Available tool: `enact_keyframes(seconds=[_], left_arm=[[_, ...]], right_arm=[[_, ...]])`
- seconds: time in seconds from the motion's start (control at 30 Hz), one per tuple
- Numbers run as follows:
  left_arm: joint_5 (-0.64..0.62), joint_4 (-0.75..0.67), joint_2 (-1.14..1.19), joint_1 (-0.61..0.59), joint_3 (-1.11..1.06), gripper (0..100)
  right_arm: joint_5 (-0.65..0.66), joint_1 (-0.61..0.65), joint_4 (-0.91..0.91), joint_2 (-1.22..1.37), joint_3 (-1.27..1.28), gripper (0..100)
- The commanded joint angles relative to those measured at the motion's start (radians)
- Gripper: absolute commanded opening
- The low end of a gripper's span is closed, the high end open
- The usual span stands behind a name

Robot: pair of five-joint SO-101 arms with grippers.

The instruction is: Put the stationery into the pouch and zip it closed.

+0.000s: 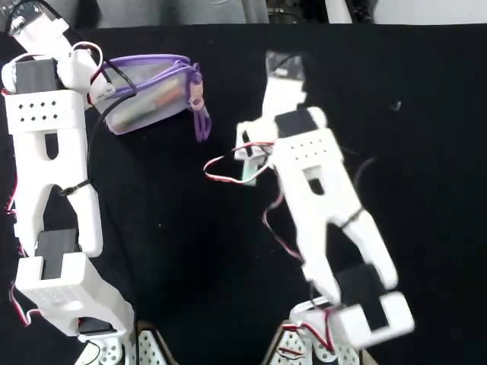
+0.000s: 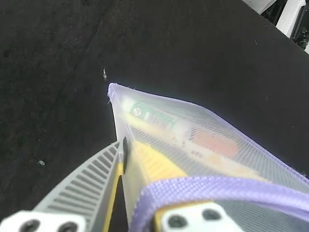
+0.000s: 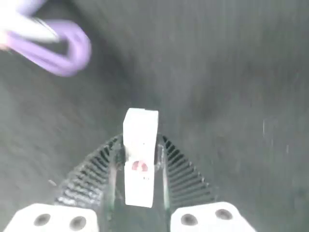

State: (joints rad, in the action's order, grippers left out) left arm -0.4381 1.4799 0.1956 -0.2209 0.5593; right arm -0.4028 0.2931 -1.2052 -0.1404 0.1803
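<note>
high view: left gripper [image 1: 97, 90] sits at the far left of the black table cloth [image 1: 190, 266]; jaws closed narrow on one end of the pouch [image 1: 148, 95]; pouch is clear mesh with purple trim, lying tilted with its long side running away from the left arm toward the table's middle; purple loop [image 1: 202, 114] hangs off the pouch end farthest from the left gripper; cannot tell whether the pouch rests on the cloth or is lifted, nor whether the zip is closed

left wrist view: left gripper [image 2: 128, 157] pinches the pouch [image 2: 203, 145] wall, grey ribbed finger [image 2: 89, 188] on the outside; stationery [image 2: 212, 142] shows through the mesh, green, orange-red and yellow pieces lying side by side inside; one pouch corner points out over the dark cloth

right wrist view: right gripper [image 3: 139, 147] has its jaws drawn in narrow on a white block [image 3: 139, 123], upright between the ribbed fingers [image 3: 183, 169], small red mark on its face; the purple loop [image 3: 67, 48] shows beyond the jaws, apart from them

high view: right gripper [image 1: 283, 70] is near the table's middle at the far side, apart from the pouch, the loop between the two; red and white wires [image 1: 228, 163] trail along the right arm
</note>
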Motion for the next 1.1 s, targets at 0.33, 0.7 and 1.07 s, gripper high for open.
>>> enact_keyframes(seconds=[0.33, 0.7, 1.07], left_arm=[[0.012, -0.034, 0.005, -0.015, -0.019, 3], [0.012, -0.037, 0.011, -0.015, -0.018, 3], [0.012, -0.04, 0.011, -0.015, -0.018, 3]], right_arm=[[0.138, 0.087, 0.528, -0.139, -0.051, 3.1], [0.238, 0.193, 0.758, -0.143, -0.05, 1.1], [0.238, 0.255, 1.042, -0.315, 0.131, 1.1]])
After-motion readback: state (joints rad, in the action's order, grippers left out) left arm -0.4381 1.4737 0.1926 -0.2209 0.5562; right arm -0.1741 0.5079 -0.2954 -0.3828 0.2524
